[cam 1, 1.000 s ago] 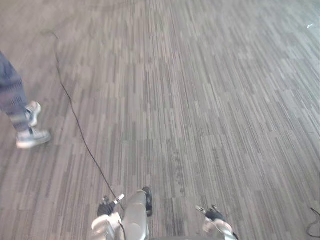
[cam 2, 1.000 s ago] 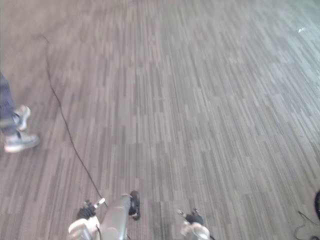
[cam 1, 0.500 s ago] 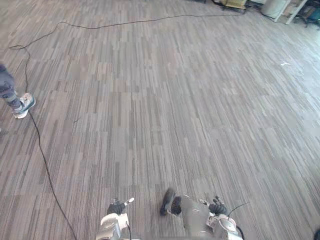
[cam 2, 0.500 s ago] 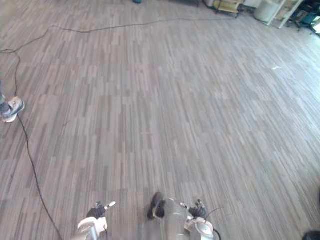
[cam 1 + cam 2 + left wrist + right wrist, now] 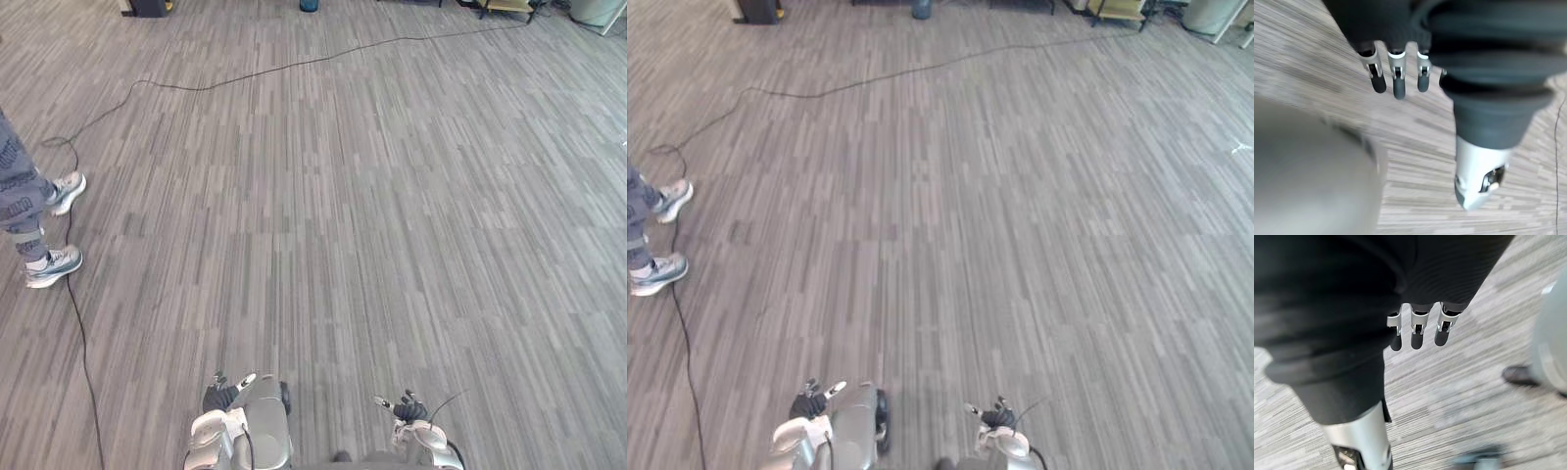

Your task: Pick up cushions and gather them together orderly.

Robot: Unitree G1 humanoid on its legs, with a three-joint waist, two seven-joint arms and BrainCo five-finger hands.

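Barely begun, I judge: the left hand [image 5: 1395, 81] and right hand [image 5: 1418, 330] hang over the floor's [image 5: 372, 196] near edge, fingers loosely straight and holding nothing, so the cushions are yet to be found, picked up and gathered.

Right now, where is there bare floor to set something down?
The carpet lies bare ahead of the left hand and right hand, from the person's shoes at the robot's left across to the right edge. The tightest spot is beside those shoes; a dark box stands at the far left corner.
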